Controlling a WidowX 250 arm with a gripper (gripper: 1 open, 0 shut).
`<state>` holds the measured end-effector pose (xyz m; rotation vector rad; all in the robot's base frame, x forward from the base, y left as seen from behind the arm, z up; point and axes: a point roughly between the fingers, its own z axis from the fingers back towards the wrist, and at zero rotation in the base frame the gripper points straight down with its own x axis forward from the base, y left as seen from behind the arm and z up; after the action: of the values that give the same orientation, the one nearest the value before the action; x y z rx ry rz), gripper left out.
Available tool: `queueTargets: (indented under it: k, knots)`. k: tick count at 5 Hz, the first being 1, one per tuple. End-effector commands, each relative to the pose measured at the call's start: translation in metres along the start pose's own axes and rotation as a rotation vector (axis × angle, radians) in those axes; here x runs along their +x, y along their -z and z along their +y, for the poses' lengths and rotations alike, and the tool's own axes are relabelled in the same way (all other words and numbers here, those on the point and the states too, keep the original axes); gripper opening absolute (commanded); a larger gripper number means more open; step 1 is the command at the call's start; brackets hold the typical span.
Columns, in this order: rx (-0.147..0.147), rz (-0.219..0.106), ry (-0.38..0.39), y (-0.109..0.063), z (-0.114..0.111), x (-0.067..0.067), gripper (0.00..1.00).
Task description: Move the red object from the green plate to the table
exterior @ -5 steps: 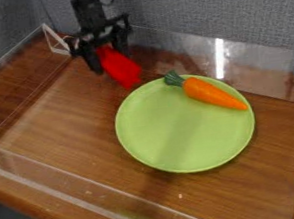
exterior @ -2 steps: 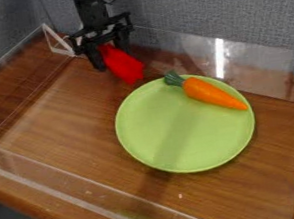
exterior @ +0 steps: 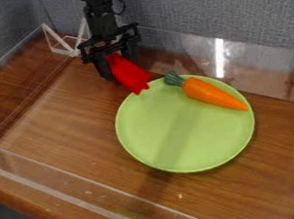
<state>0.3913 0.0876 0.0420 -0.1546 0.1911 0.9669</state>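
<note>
The red object (exterior: 131, 74), a bright red bar, slants down from my gripper (exterior: 109, 54), which is shut on its upper end. The bar's lower end is just off the far-left rim of the green plate (exterior: 180, 136), over the brown wood-grain table (exterior: 55, 108). I cannot tell whether the bar touches the table. The plate lies flat right of centre. The black arm rises straight up out of the top of the view.
An orange carrot (exterior: 212, 92) with a green top lies on the plate's far right part. Clear acrylic walls (exterior: 231, 56) edge the table at the back, sides and front. A white wire bracket (exterior: 58, 40) leans in the back left corner.
The gripper has moved right and slightly down with the red bar, bringing the bar's lower end closer to the plate's rim. Plate and carrot have not moved.
</note>
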Motion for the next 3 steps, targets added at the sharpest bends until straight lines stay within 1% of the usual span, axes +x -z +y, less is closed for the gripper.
queueTargets:
  k: [1,2,3]
  knots:
    - [-0.030,-0.040,0.016,-0.014,-0.001,-0.001,1.00]
    - [-0.026,-0.036,0.040,-0.014,0.020,0.001,1.00]
    - [-0.018,-0.032,0.081,-0.015,0.037,0.001,1.00]
